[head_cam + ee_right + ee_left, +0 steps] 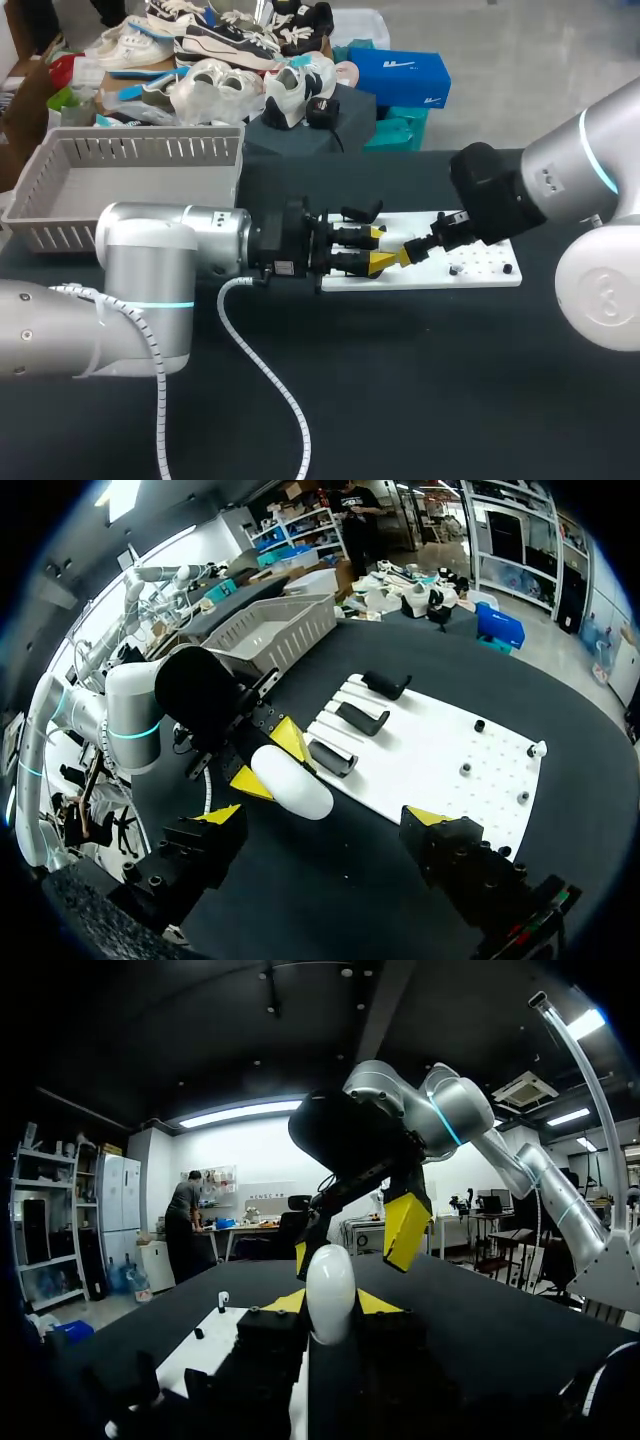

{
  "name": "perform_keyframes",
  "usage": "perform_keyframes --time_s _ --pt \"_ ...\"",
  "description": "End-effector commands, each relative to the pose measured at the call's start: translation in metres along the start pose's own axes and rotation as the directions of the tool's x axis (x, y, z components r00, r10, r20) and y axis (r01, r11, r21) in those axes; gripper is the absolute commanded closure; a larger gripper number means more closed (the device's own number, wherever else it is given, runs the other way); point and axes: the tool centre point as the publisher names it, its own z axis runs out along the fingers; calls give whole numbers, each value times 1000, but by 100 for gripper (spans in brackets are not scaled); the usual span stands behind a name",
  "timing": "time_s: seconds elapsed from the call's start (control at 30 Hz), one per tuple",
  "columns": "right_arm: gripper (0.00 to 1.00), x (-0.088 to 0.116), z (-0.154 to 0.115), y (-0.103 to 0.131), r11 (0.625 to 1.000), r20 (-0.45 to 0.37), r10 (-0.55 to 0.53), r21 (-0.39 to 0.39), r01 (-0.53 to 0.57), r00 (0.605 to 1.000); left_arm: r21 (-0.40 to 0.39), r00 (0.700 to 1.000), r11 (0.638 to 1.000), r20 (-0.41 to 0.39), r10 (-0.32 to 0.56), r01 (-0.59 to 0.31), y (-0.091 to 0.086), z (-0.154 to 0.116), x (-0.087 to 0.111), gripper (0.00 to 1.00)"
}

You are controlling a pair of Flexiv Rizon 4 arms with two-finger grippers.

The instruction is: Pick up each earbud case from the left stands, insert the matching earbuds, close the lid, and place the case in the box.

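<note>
The left end effector is closed on the white earbud case. Its two yellow tips press the case from both sides, and the rounded end of the case points up, past the tips. The case is held in the air, above the dark worktop and over the end of the white board where the stands are.

The right end effector is wide open and holds nothing. In the right wrist view the case lies ahead of it, nearer to one of its fingers, and touches neither. In the left wrist view the yellow fingers of the right arm stand just behind the case, one on each side. In the head view the two end effectors meet tip to tip over the board, and the case itself shows only faintly there against the white board.

On the board lie three black stands, side by side, and some small pegs stand further along it. A grey basket stands on the worktop beyond the left arm, well apart from the case.
</note>
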Motion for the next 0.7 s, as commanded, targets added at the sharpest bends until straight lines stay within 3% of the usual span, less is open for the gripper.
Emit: perform_keyframes --time_s 0.03,0.7 --pt "0 -2 2 -2 1000 -6 4 -3 -4 1000 -3 1000 1000 1 1 -1 0 1 1 100" --pt "0 -3 4 -7 1000 -19 21 10 -21 1000 -3 1000 1000 1 1 -1 0 1 1 100"
